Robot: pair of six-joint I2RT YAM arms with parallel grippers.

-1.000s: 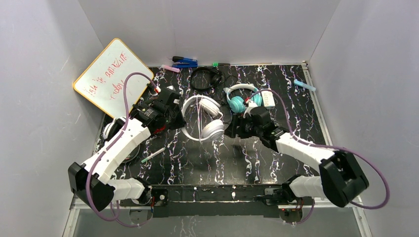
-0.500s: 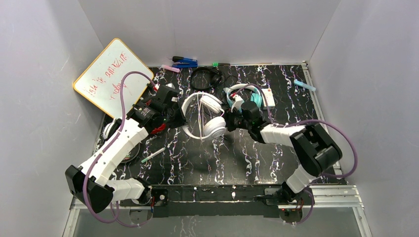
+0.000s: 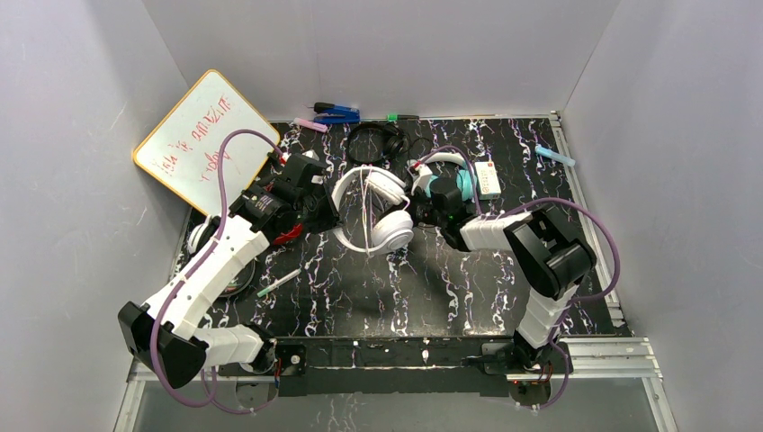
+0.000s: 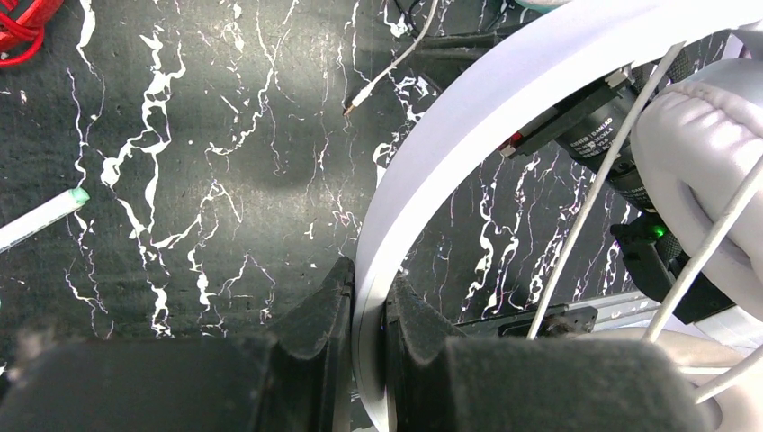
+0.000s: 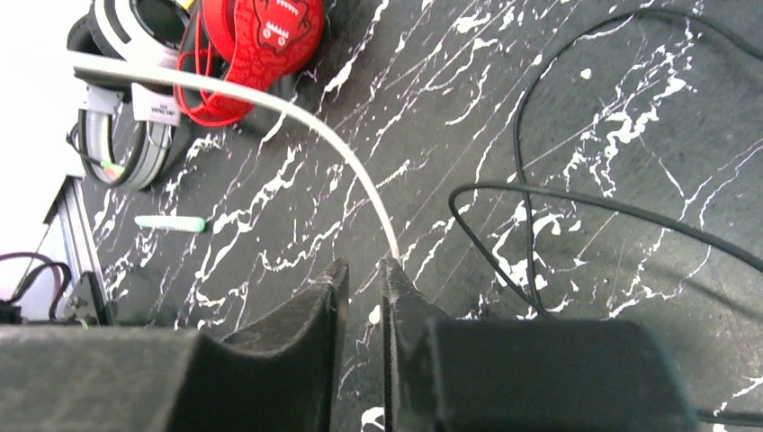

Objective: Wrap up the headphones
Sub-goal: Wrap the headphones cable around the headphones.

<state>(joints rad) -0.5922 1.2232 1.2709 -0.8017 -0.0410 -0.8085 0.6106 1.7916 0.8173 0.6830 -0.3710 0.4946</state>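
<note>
The all-white headphones [image 3: 373,211] hang in the air over mid-table, held by my left gripper. My left gripper [image 4: 369,270] is shut on their white headband [image 4: 468,135]; a padded cup [image 4: 702,171] and white cord strands [image 4: 594,189] show to the right. My right gripper [image 5: 364,265] is beside the headphones' right cup, jaws open by a narrow gap with table showing between. The white cord [image 5: 297,117] ends at the tip of one finger. Teal headphones [image 3: 459,175] lie behind the right arm, small black headphones [image 3: 376,142] farther back.
Red headphones [image 5: 261,36] and white-and-black headphones [image 5: 126,135] lie at the left under my left arm. A black cord [image 5: 558,198] loops on the table. A whiteboard [image 3: 202,135] leans back left; a marker [image 3: 279,282], a white box [image 3: 488,178] and pens [image 3: 337,114] lie around.
My right arm has swung left and folded in toward the white headphones, and its jaws have narrowed from wide to a slim gap. The left gripper keeps its hold on the headband.
</note>
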